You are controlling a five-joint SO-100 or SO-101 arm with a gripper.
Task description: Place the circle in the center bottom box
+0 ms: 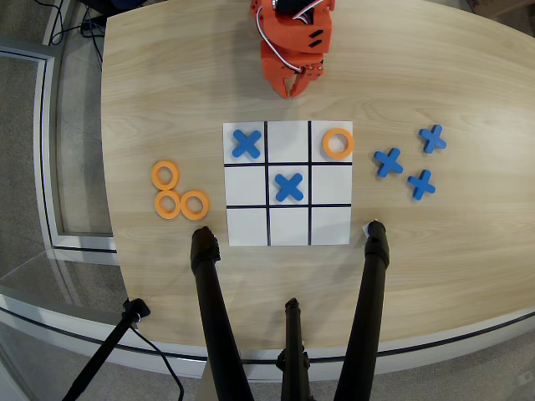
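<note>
While folded back, the gripper (pixel 294 83) seems shut, holding nothing.

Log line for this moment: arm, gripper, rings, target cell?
arm: retracted at base | gripper: shut, empty | spare rings: three off-board, overhead left | center bottom box: empty

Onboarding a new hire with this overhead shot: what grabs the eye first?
The white tic-tac-toe board at the table's middle stands out, with blue crosses in its top-left and central cells and an orange ring in the top-right cell. Three more orange rings cluster left of the board, and three spare blue crosses lie to its right. The orange arm sits at the top edge, its gripper held short of the board.
</note>
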